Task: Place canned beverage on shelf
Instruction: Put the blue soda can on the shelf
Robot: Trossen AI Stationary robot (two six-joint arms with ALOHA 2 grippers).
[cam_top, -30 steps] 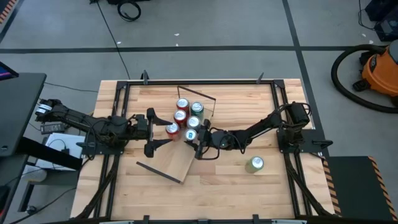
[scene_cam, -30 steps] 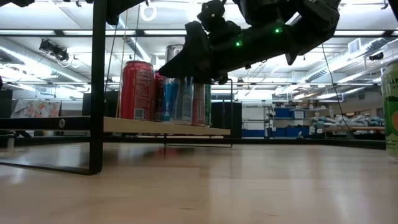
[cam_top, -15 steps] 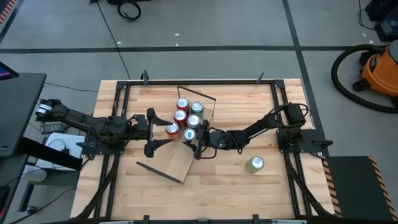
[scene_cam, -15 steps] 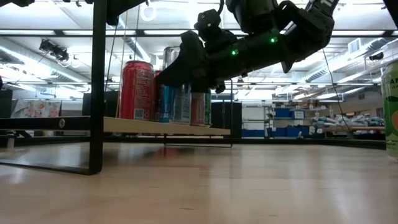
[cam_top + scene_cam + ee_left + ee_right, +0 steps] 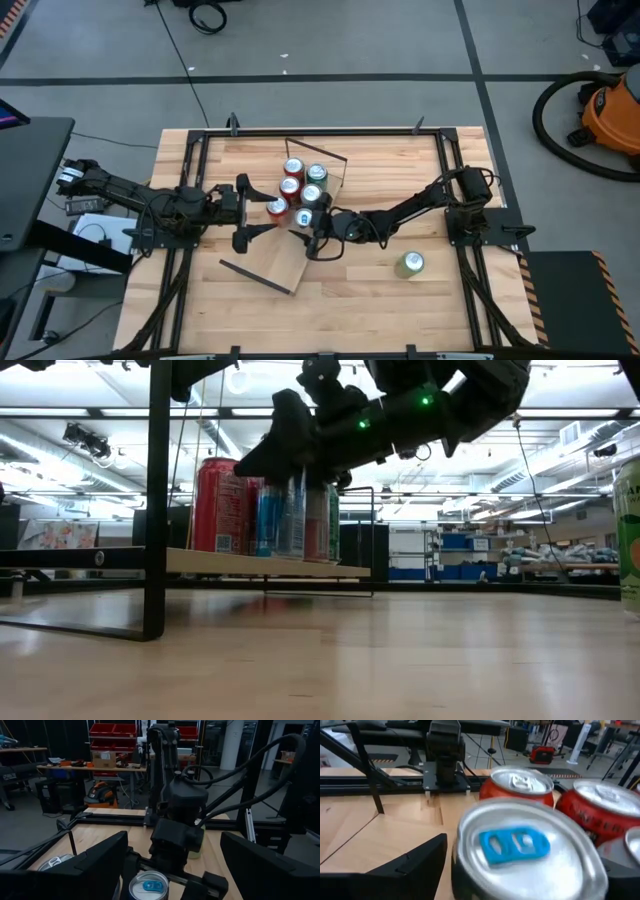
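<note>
The shelf (image 5: 275,250) is a light-wood plank with wire brackets, lying slantwise on the table. Several cans stand on it, red and silver-green. The nearest is a blue-tab can (image 5: 307,215), which fills the right wrist view (image 5: 525,845). My right gripper (image 5: 311,230) reaches in from the table's right. It is open, with one finger on either side of this can's top. I cannot see that it touches the can. My left gripper (image 5: 245,212) waits wide open at the shelf's left side, pointing at a red can (image 5: 277,208). A green can (image 5: 410,263) stands alone on the table.
The dark frame rails (image 5: 190,170) run along the table's left, right and far edges. The shelf's near wire bracket (image 5: 155,510) stands upright at the low view's left. Bare tabletop (image 5: 360,310) lies toward the near edge, in front of the shelf and the green can.
My right gripper has gone a little toward the table's left, along the top of the blue-tab can. That can has stayed standing on the shelf.
</note>
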